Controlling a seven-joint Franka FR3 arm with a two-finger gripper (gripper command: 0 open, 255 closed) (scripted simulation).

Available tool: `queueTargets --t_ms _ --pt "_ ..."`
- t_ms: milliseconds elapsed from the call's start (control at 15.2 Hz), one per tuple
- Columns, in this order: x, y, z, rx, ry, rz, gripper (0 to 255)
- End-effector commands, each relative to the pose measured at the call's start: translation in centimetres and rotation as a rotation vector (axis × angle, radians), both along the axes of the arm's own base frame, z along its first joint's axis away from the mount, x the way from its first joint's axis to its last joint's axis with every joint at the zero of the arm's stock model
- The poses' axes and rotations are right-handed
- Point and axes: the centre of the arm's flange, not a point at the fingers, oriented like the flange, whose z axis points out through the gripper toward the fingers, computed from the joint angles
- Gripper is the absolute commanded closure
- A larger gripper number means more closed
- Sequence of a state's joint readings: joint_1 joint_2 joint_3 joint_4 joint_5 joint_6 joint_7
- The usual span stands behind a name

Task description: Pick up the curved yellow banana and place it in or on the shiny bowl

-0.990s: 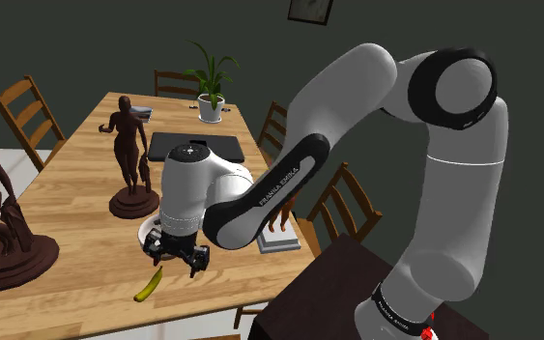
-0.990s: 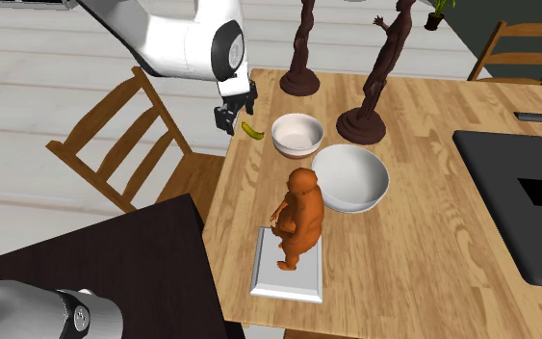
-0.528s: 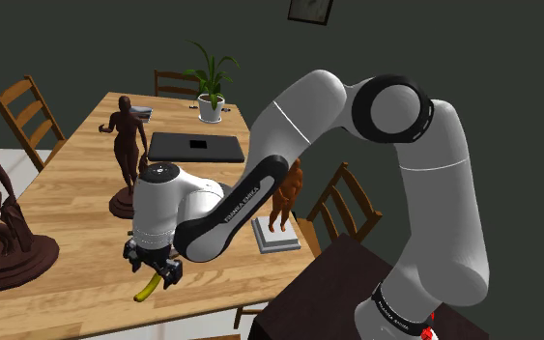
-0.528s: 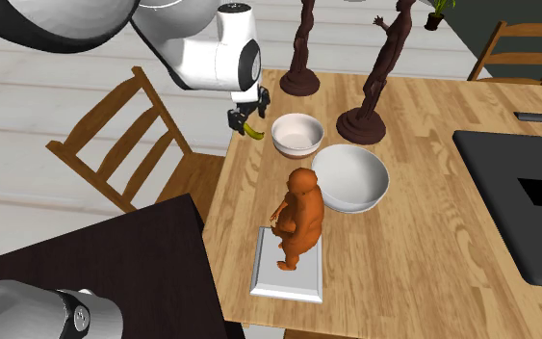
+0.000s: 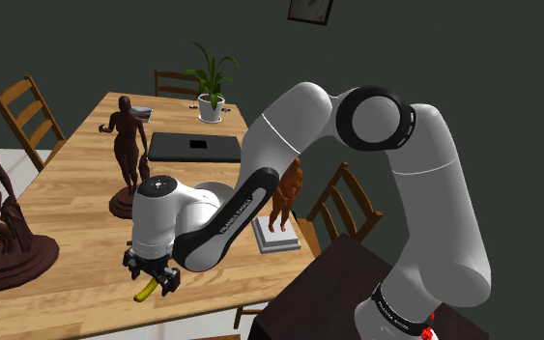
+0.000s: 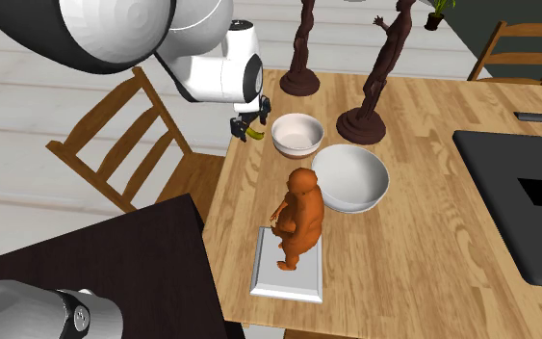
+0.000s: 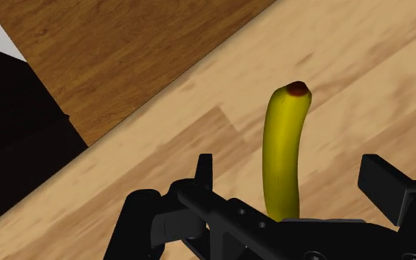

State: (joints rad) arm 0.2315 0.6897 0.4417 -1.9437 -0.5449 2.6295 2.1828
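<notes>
Spreads the black two-finger claw (image 5: 154, 279) wide astride the curved yellow banana (image 7: 283, 155), flat on the pale wooden desk (image 6: 432, 250) by its edge. Sits lower than half a second ago. Leaves a small pinkish-white bowl (image 6: 297, 134) and a larger glossy white bowl (image 6: 351, 178) nearby. Bends the white arm (image 5: 260, 184) steeply down.

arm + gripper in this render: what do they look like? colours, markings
Arm: glossy white rounded links with dark grey-black joint rings. White FRANKA EMIKA lettering runs along the forearm, and similar lettering appears near the base, next to a small red mark. Gripper: all black, with two blocky fingers.
</notes>
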Motion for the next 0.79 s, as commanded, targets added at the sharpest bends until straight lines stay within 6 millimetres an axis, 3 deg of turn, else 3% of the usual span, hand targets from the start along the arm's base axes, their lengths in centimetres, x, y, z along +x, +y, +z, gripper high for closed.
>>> queueTargets --t_ms 0,330,396,726 --pt "0.02 0.02 -0.11 0.0 0.0 0.0 0" --pt "0.02 0.02 -0.1 0.0 0.0 0.0 0" --pt "0.02 0.02 -0.1 0.0 0.0 0.0 255" --pt "0.02 0.02 -0.1 0.0 0.0 0.0 255"
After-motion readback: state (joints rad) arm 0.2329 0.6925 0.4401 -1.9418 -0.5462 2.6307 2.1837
